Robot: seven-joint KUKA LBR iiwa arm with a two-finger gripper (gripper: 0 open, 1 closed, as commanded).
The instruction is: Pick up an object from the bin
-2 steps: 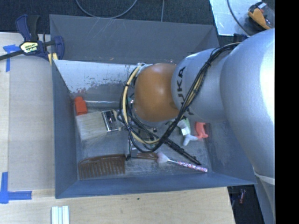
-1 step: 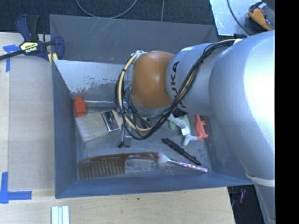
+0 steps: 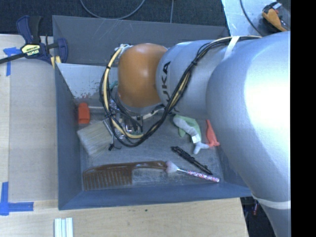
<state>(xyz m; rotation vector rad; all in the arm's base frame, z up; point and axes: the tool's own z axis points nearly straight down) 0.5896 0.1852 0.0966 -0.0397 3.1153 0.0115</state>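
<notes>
My gripper [image 3: 129, 125] hangs low over the middle left of the bin, under the arm's orange cover and wrapped in cables. Just left of it lies a flat brush with pale bristles [image 3: 94, 137], its near end close to the gripper. A small orange-red block [image 3: 83, 112] rests further left, against the bin's left wall. To the gripper's right lies a pale green and white piece [image 3: 187, 125].
A long brown comb [image 3: 123, 175] lies along the front wall. Right of it are a pink-handled brush [image 3: 193, 172], a black stick [image 3: 190, 159] and an orange-red piece [image 3: 212, 135]. The arm covers the bin's right and back.
</notes>
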